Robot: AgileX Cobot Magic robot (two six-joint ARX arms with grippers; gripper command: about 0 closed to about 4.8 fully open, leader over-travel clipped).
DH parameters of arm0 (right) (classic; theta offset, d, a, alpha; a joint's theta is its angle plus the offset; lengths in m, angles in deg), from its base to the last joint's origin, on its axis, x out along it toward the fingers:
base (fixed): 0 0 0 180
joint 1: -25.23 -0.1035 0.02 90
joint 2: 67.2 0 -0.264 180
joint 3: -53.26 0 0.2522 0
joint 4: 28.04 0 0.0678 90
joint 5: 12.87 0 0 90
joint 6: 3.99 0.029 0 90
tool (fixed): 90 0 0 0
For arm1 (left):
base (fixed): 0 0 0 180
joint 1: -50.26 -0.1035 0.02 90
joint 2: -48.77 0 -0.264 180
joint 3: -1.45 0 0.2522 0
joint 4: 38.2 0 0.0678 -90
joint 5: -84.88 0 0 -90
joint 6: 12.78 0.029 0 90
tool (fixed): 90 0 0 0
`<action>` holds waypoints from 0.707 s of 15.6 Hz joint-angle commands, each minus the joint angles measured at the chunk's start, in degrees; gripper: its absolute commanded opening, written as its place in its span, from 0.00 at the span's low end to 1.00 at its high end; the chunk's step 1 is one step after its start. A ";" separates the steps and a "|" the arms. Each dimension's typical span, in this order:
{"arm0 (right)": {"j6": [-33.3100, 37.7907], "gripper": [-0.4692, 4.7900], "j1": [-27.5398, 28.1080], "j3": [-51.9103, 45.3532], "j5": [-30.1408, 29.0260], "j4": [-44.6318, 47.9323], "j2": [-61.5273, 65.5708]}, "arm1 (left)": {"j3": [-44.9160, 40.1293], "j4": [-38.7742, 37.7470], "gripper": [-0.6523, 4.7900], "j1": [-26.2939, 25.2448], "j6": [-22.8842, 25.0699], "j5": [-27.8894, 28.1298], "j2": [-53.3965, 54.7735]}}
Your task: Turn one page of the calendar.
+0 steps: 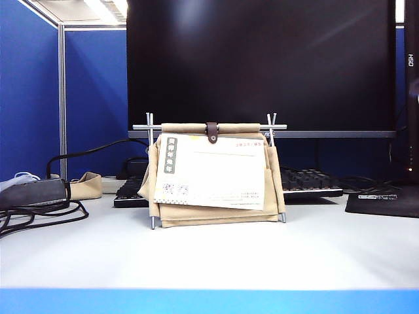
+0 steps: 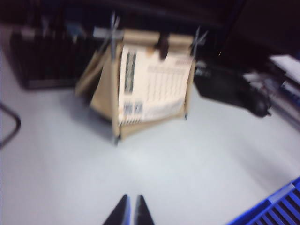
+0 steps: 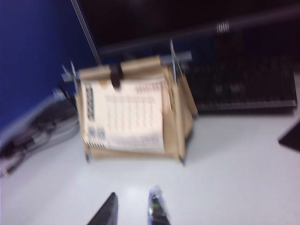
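Observation:
The calendar point(image 1: 216, 214) stands mid-table on its silver rod frame, its beige canvas body held by a brown strap point(image 1: 212, 132). Its front page point(image 1: 213, 173) is cream with a green strip and a QR code at the left, and hangs slightly askew. No gripper shows in the exterior view. In the left wrist view the left gripper point(image 2: 131, 199) is shut and empty over bare table, well short of the calendar point(image 2: 105, 93) and page point(image 2: 154, 86). In the right wrist view the right gripper point(image 3: 135, 194) is open with nothing between its fingers, also short of the calendar point(image 3: 178, 124) and page point(image 3: 126, 115).
A big black monitor point(image 1: 262, 59) stands right behind the calendar, with a black keyboard point(image 1: 308, 183) under it. Cables and a dark adapter point(image 1: 33, 193) lie at the left, a black pad point(image 1: 386, 199) at the right. A blue strip point(image 1: 209, 301) marks the table's front edge.

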 commanded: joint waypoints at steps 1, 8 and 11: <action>0.85 0.26 -0.46 0.02 -0.35 1.70 -0.09 | 2.45 0.74 0.18 -0.02 1.22 0.04 0.17; 0.85 0.26 -0.63 1.18 -0.33 3.21 -0.09 | 6.23 0.74 0.17 -0.02 1.20 0.31 0.44; 0.13 0.26 -0.61 6.71 0.31 5.66 0.79 | 13.84 0.68 0.18 -0.02 2.99 0.07 6.05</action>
